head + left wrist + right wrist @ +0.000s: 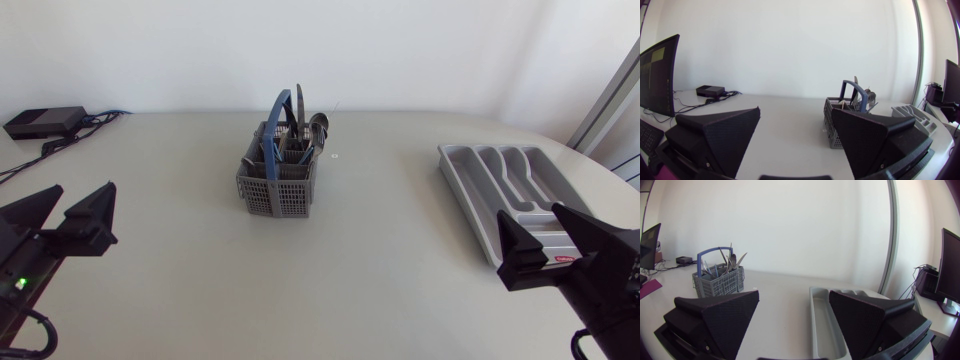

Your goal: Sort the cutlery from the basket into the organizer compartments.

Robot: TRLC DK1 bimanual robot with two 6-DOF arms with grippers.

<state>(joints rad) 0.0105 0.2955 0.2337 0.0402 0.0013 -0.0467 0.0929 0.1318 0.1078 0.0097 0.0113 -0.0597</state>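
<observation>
A grey mesh basket (277,180) with a blue handle stands at the table's middle, holding several pieces of cutlery (300,135) upright. The grey organizer (505,195) with its long compartments lies at the right. My left gripper (62,215) is moving, open, near the left edge, well away from the basket. My right gripper (545,243) is moving, open, over the organizer's near end. In the left wrist view the basket (837,125) stands ahead of the open left gripper (796,131). Seen from the right wrist, the organizer (821,315) runs between the open right gripper's (794,309) fingers, with the basket (718,280) far ahead.
A small black box (45,121) with cables sits at the back left corner of the table. A tiny white speck (335,156) lies just right of the basket.
</observation>
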